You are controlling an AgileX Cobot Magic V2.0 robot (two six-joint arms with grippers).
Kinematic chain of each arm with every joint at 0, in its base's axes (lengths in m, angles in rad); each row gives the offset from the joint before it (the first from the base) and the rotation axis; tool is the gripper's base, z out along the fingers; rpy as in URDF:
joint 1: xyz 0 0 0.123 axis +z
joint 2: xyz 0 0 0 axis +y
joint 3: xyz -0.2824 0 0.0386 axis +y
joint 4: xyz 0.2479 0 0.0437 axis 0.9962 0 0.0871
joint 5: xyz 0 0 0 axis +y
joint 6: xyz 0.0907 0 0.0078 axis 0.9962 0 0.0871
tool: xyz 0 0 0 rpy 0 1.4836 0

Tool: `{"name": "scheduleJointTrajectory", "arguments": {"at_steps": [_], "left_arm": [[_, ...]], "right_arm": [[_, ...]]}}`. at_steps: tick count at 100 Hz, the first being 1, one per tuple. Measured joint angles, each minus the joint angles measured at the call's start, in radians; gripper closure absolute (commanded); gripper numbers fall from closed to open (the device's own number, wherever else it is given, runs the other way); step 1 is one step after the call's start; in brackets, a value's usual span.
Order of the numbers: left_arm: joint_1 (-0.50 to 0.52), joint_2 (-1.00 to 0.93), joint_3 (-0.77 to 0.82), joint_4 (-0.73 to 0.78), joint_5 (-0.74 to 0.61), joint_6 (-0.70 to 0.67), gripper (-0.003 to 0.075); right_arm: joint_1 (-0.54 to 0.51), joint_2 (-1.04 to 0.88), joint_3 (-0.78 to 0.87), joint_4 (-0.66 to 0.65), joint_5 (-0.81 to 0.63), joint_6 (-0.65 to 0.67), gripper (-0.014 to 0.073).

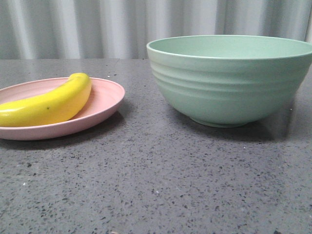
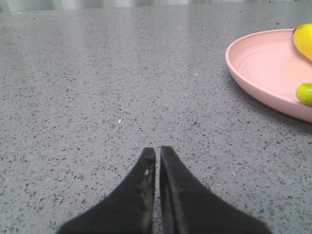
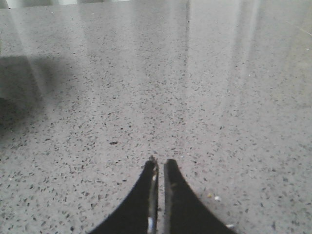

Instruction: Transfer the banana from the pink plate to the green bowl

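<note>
The yellow banana (image 1: 48, 104) lies on the pink plate (image 1: 105, 100) at the left of the front view. The green bowl (image 1: 229, 80) stands upright at the right and looks empty as far as its inside shows. In the left wrist view the plate (image 2: 263, 68) shows at one edge with two bits of the banana (image 2: 304, 41) on it. My left gripper (image 2: 158, 148) is shut and empty, low over the bare table, apart from the plate. My right gripper (image 3: 160, 162) is shut and empty over bare table. Neither gripper shows in the front view.
The table (image 1: 161, 185) is dark grey speckled stone. A pale corrugated wall (image 1: 97, 24) stands behind it. A dark shadow (image 3: 19, 92) falls on the table at one side of the right wrist view.
</note>
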Motion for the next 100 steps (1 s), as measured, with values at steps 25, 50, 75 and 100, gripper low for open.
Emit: {"name": "scheduleJointTrajectory", "arguments": {"at_steps": [25,50,75,100], "left_arm": [[0.000,0.000,0.000,0.000,0.000,0.000,0.0741],[0.000,0.000,0.000,0.000,0.000,0.000,0.0741],[0.000,0.000,0.000,0.000,0.000,0.000,0.0741],[0.000,0.000,0.000,0.000,-0.014,0.000,0.0741]], "right_arm": [[0.000,0.000,0.000,0.000,0.000,0.000,0.0657],[0.000,0.000,0.000,0.000,0.000,0.000,0.0657],[0.000,0.000,0.000,0.000,0.000,0.000,0.0657],[0.000,0.000,0.000,0.000,0.000,0.000,0.0657]]}}
